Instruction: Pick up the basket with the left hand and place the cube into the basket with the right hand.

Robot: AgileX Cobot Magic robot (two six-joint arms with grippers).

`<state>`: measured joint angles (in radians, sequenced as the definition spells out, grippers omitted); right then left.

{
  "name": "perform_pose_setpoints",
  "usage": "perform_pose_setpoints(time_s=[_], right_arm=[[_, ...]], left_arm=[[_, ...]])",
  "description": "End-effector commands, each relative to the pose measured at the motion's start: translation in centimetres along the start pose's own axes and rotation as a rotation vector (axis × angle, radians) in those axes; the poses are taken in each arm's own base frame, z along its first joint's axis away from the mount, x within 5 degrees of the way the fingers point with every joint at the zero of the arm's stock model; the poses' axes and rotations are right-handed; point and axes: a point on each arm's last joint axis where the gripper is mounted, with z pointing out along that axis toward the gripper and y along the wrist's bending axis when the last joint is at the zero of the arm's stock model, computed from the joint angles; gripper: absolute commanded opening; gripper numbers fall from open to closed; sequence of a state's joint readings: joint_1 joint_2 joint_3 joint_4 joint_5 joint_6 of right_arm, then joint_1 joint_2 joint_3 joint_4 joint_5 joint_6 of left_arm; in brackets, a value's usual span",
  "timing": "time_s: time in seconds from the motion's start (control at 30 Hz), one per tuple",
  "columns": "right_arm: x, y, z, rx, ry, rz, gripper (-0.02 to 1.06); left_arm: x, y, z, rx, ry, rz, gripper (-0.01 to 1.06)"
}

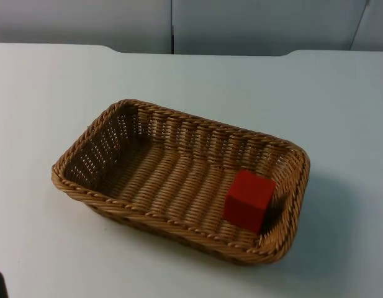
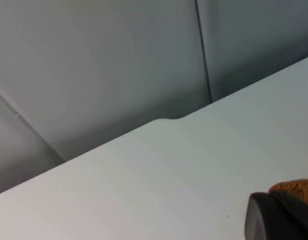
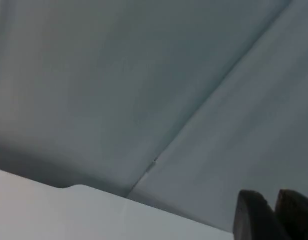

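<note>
On the white table top (image 1: 48,93), a brown woven wicker basket (image 1: 141,214) held a red cube (image 1: 248,200). Both wrist views faced the grey partition wall (image 2: 94,65); the state of either gripper could not be told.

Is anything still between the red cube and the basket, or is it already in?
Nothing visible stands in the way: the red cube already sits inside the wicker basket, in its corner at the picture's lower right. The basket rests on the white table.
</note>
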<state>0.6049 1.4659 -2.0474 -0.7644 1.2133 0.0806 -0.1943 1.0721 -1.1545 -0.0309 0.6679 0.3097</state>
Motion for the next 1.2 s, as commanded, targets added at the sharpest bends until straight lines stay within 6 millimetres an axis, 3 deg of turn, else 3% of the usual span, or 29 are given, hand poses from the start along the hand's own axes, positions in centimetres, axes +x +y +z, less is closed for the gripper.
perform_pose_setpoints(time_s=[0.0,0.1,0.2,0.23,0.37,0.4,0.53,0.57,0.67,0.7,0.8,0.9,1.17], right_arm=[[0.6,-1.0,-1.1,0.021,-0.003,0.037,0.14],[1.8,-0.5,-1.8,-0.006,0.014,0.035,0.14],[5.1,0.9,-1.9,-0.024,0.084,-0.009,0.14],[5.1,0.9,-1.9,-0.024,0.084,-0.009,0.14],[12.7,3.8,-2.1,-0.084,0.229,-0.036,0.14],[12.7,3.8,-2.1,-0.084,0.229,-0.036,0.14],[19.3,5.8,-3.6,-0.198,0.298,0.019,0.14],[19.3,5.8,-3.6,-0.198,0.298,0.019,0.14],[24.3,7.1,-5.1,-0.345,0.304,0.087,0.14],[24.3,7.1,-5.1,-0.345,0.304,0.087,0.14],[27.1,7.1,-6.3,-0.447,0.252,0.136,0.14],[28.1,6.6,-7.2,-0.497,0.197,0.181,0.14],[29.2,4.8,-10.2,-0.695,-0.023,0.142,0.14]], left_arm=[[0.7,0.5,-2.9,-0.071,0.020,-0.003,0.00],[2.0,0.3,-5.0,-0.106,-0.005,-0.001,0.00],[4.9,-0.7,-8.0,-0.110,-0.030,-0.011,0.00],[4.9,-0.7,-8.0,-0.110,-0.030,-0.011,0.00],[10.0,-2.7,-12.2,-0.066,-0.034,-0.061,0.00],[10.0,-2.7,-12.2,-0.066,-0.034,-0.061,0.00],[13.3,-4.3,-15.9,-0.020,-0.106,-0.102,0.00],[13.3,-4.3,-15.9,-0.020,-0.106,-0.102,0.00],[15.7,-5.5,-18.4,0.008,-0.215,-0.122,0.00],[15.7,-5.5,-18.4,0.008,-0.215,-0.122,0.00],[17.7,-6.3,-19.3,0.012,-0.271,-0.125,0.00],[18.5,-6.5,-18.8,0.028,-0.194,-0.122,0.00],[20.6,-7.1,-15.2,0.067,-0.055,-0.134,0.00]])
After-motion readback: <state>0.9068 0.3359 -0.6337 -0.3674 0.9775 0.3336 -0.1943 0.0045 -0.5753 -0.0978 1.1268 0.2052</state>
